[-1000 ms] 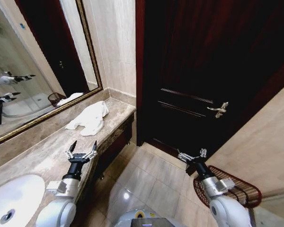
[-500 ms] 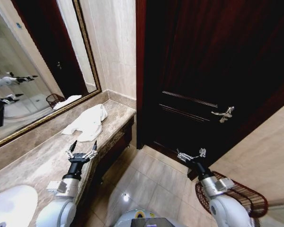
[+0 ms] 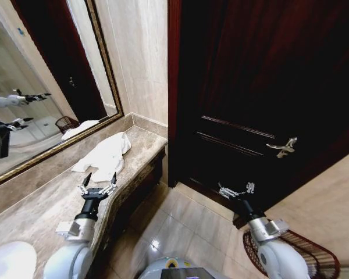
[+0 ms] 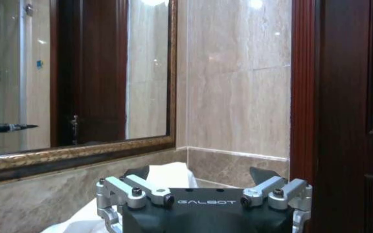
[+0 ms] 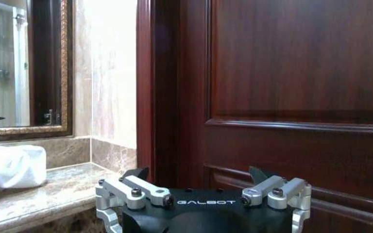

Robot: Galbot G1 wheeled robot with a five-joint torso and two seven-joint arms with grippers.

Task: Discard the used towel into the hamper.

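Note:
The used towel (image 3: 102, 157) is a crumpled white heap on the marble counter (image 3: 41, 209), near its far end by the wall. My left gripper (image 3: 98, 179) hovers open over the counter just short of the towel, holding nothing. In the left wrist view the towel (image 4: 168, 175) shows just beyond the open left gripper (image 4: 199, 173). The hamper (image 3: 314, 257), a reddish-brown wire basket, stands on the floor at the lower right. My right gripper (image 3: 235, 189) is open and empty in front of the door, up and to the left of the hamper. The right wrist view has the towel (image 5: 8, 167) off to one side.
A dark wooden door (image 3: 262, 87) with a metal handle (image 3: 285, 146) faces me. A framed mirror (image 3: 41, 99) hangs above the counter, and a white sink (image 3: 9, 256) sits at the near left. Tiled floor (image 3: 180, 226) lies open between counter and door.
The whole head view has shifted, so the camera has moved: the towel now sits lower left, the handle and hamper lower right. Both arms keep the same pose, grippers open.

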